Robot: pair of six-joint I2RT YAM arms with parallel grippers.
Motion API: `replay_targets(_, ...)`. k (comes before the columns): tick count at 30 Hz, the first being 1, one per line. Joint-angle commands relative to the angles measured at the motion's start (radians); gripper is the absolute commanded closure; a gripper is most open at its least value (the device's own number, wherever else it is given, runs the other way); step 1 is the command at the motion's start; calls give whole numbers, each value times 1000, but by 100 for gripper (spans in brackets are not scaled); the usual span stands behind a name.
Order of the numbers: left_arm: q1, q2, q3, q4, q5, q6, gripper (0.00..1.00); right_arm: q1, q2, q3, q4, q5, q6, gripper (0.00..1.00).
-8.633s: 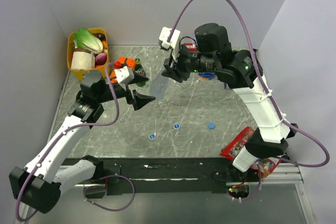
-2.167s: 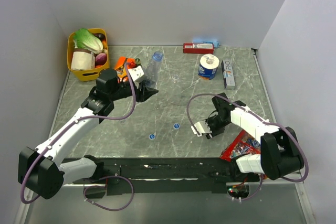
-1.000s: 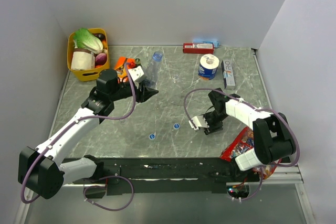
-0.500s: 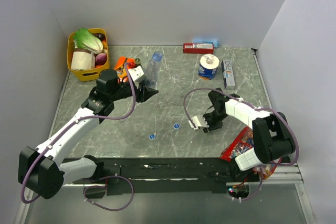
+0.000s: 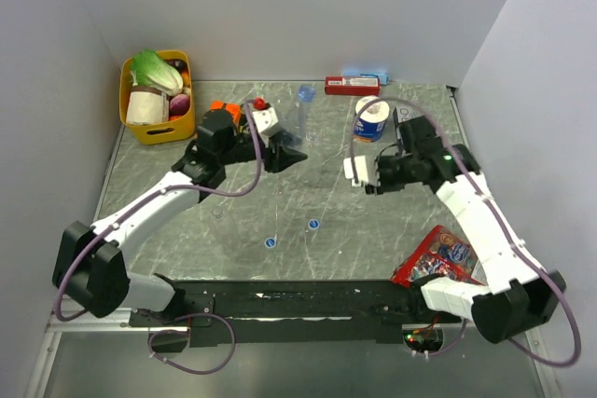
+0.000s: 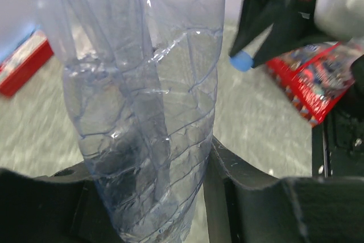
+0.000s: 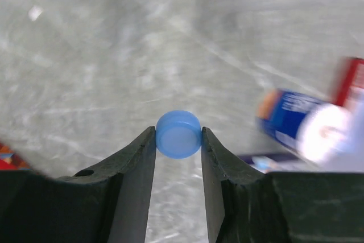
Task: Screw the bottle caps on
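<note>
Two claws loaded: right claw (image 7: 178, 140) pinches cap (image 7: 178, 134) at its tips; left claw (image 6: 149, 189) clamps bottle (image 6: 148, 83). Seat cap level before twisting.

The left tool (image 6: 149, 192) was matt black plastic, and the bottle (image 6: 148, 83) in it was clear, glossy, crinkled plastic. Between the right tool's (image 7: 178, 140) tips sat a smooth, matt blue plastic cap (image 7: 178, 132). The surface (image 7: 85, 55) below looked grey, veined and stone-like.

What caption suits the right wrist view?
Right pincer holds a blue bottle cap over the grey table.
</note>
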Motion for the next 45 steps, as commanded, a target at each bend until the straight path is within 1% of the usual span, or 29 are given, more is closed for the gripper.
replay_targets(1,-79,34,67,182,44,-54,99,0,-55,167,-73,-62,233,76)
replay_targets(3,-123,26,48,190,33,-54,99,2,-72,242,-73,-72,308,76)
replay_targets(5,-151,-7,-4,203,-1,-54,99,3,-83,291,-71,-82,354,77)
replay_targets(6,-156,-21,-44,203,-1,-54,99,5,-92,341,-76,-89,389,77)
replay_targets(9,-165,-67,-113,131,10,46,99,37,-103,440,-103,-85,417,77)
replay_targets(11,-177,-99,-160,129,16,71,99,72,-106,507,-145,-82,409,77)
replay_targets(12,-188,-109,-211,137,8,90,99,88,-106,526,-160,-77,397,77)
replay_targets(14,-220,-130,-258,161,1,91,99,138,-109,573,-201,-79,377,77)
replay_targets(15,-231,-138,-303,204,-13,82,99,158,-112,581,-234,-76,356,77)
replay_targets(18,-286,-139,-351,246,-48,95,99,230,-130,600,-263,-63,337,77)
replay_targets(20,-307,-138,-357,236,-51,107,99,268,-124,635,-290,-68,316,77)
replay_targets(23,-320,-144,-351,158,-39,195,99,293,-109,679,-343,-85,259,77)
replay_targets(25,-324,-155,-363,135,-35,226,99,324,-100,692,-376,-92,216,77)
replay_targets(28,-337,-158,-387,149,-35,268,99,364,-87,689,-415,-103,144,77)
replay_targets(31,-349,-155,-397,164,-39,273,99,388,-83,664,-421,-108,90,76)
replay_targets(33,-349,-156,-397,169,-44,269,99,401,-65,676,-438,-114,52,76)
replay_targets(37,-349,-161,-397,166,-48,284,99,430,-28,693,-462,-123,17,76)
replay_targets(40,-350,-170,-407,169,-56,290,99,442,-5,702,-527,-141,-29,76)
replay_targets(45,-349,-181,-421,170,-73,298,99,482,-23,652,-528,-143,-39,76)
